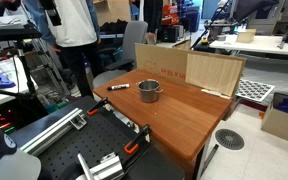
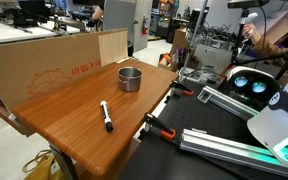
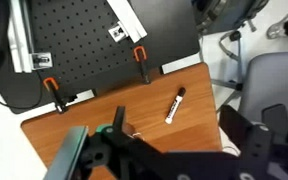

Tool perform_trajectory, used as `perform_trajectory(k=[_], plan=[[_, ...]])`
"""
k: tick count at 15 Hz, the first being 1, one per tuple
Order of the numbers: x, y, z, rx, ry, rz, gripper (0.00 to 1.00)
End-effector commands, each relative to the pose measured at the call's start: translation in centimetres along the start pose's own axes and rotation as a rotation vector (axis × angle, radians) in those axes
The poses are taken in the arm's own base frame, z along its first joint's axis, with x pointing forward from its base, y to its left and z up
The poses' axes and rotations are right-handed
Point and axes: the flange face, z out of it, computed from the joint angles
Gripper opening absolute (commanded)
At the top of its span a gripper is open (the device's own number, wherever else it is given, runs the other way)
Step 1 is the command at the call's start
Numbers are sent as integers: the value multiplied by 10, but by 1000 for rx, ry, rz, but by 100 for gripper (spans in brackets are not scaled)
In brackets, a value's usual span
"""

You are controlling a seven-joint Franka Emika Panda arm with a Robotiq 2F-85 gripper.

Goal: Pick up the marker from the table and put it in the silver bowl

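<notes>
Wooden table (image 3: 149,100), cropped in wrist view, bears the marker (image 3: 174,104).

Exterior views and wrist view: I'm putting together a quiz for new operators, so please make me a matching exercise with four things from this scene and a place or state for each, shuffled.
Things:
1. marker
2. silver bowl
3. cardboard panel
4. orange clamps

Places or states:
a. stands upright along the far edge of the table
b. grip the table edge next to the black perforated board
c. lies flat on bare wood, apart from the bowl
d. round, shiny metal, standing open side up

Pairs: 1-c, 2-d, 3-a, 4-b.
</notes>
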Motion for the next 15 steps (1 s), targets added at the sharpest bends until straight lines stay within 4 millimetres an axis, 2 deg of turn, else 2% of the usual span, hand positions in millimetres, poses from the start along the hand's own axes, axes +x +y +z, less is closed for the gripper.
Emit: perform_trajectory(k=[1,5,9,15], plan=[[0,0,-1,0,1,0,100],[5,-4,6,31,8,42,100],[19,-6,24,92,-19,126,100],[58,-13,75,119,-35,301,100]])
